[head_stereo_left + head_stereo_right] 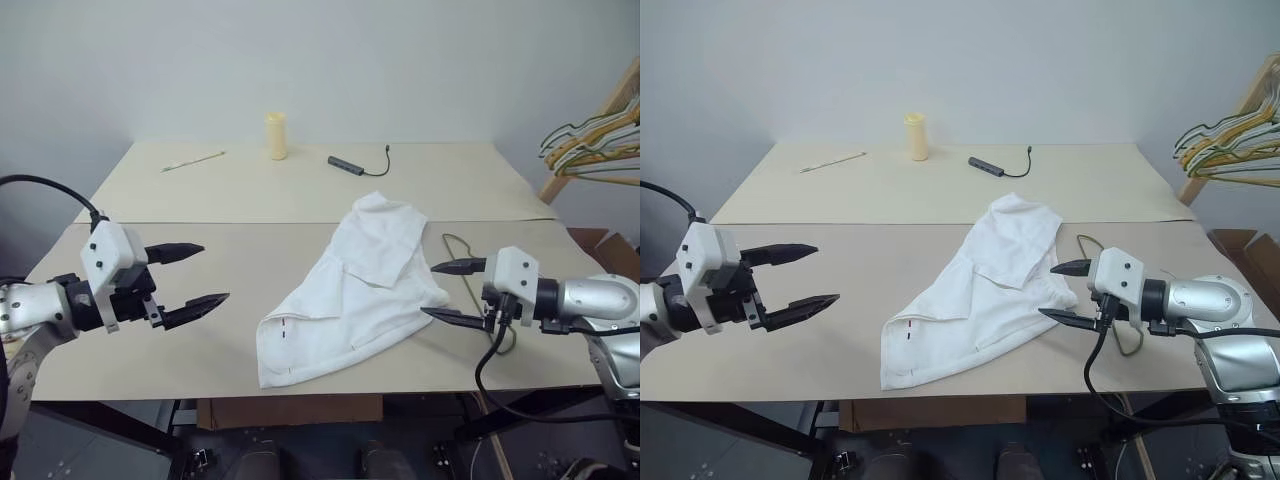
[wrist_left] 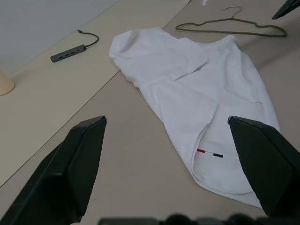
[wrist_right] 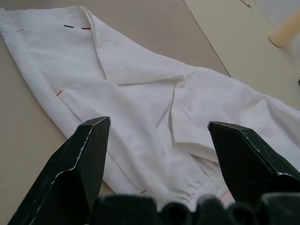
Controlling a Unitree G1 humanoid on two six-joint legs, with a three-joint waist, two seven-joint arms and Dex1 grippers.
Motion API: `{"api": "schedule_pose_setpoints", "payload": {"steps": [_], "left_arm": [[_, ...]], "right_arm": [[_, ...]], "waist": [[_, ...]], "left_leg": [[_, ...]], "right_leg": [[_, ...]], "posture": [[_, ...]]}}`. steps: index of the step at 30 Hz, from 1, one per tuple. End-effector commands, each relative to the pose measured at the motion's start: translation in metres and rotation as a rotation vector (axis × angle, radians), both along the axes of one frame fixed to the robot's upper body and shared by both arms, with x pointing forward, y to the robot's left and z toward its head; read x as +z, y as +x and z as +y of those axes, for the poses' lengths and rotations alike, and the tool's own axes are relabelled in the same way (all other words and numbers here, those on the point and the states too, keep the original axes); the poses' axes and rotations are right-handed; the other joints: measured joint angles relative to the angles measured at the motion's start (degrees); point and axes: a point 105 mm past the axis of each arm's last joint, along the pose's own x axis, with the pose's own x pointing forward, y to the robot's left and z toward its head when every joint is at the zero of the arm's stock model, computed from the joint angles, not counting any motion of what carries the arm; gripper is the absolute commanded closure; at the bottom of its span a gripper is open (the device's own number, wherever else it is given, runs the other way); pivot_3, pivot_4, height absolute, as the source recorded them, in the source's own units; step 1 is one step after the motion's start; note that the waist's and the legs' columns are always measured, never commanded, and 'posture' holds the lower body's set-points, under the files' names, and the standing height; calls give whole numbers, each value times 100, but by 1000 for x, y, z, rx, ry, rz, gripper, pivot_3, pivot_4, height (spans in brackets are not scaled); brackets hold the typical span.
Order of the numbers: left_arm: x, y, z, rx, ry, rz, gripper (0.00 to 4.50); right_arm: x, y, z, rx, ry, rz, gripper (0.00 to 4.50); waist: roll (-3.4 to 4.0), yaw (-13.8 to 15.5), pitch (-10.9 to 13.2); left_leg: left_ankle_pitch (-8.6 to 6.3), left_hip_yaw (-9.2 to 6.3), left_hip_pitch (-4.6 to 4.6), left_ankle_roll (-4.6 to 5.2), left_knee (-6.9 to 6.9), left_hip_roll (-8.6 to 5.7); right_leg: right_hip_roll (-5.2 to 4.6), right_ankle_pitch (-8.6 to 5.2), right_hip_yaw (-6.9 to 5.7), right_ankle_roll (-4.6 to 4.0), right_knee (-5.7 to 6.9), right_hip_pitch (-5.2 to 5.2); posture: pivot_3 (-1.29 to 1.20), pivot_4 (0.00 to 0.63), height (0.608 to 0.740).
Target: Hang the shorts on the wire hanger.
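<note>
The white shorts lie crumpled on the table, right of centre, with a small dark mark near the front hem. The thin olive green wire hanger lies flat just beyond their right side, partly under the cloth. My right gripper is open and points left. Its fingertips hover at the shorts' right edge, by the gathered waistband, with nothing clamped. My left gripper is open and empty, and hangs above bare table well to the left of the shorts.
At the back of the table stand a yellow cylinder, a dark cabled hub and a thin stick. Bunched yellowish and dark hangers hang at the right. A cardboard box sits beside the table's right edge.
</note>
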Motion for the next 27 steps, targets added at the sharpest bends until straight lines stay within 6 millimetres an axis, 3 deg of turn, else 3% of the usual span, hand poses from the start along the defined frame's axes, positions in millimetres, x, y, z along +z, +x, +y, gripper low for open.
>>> {"api": "schedule_pose_setpoints", "payload": {"steps": [1,14,20,27], "left_arm": [[12,-2,-2,-22,-17,-19,0],[9,-3,-6,-13,-15,-25,0],[4,-7,-7,-5,-18,-16,0],[-2,-7,-19,-44,-22,5,0]], "right_arm": [[18,2,-1,5,-3,-74,598],[10,2,3,37,-55,-86,598],[-6,-2,8,119,-193,-135,598],[-47,11,13,193,-470,-264,598]], "waist": [[0,-1,0],[0,-1,-1],[0,-21,-1],[0,-72,-1]], "left_leg": [[0,0,0,0,0,0],[0,0,1,0,0,0],[-1,5,2,-1,0,1],[-1,12,9,-1,0,2]], "right_leg": [[0,0,0,0,0,0],[1,0,1,0,1,0],[2,0,6,1,1,-2],[3,-2,11,5,2,0]], "posture": [[-39,10,740],[-36,2,740],[-48,16,740],[-60,17,740]]}}
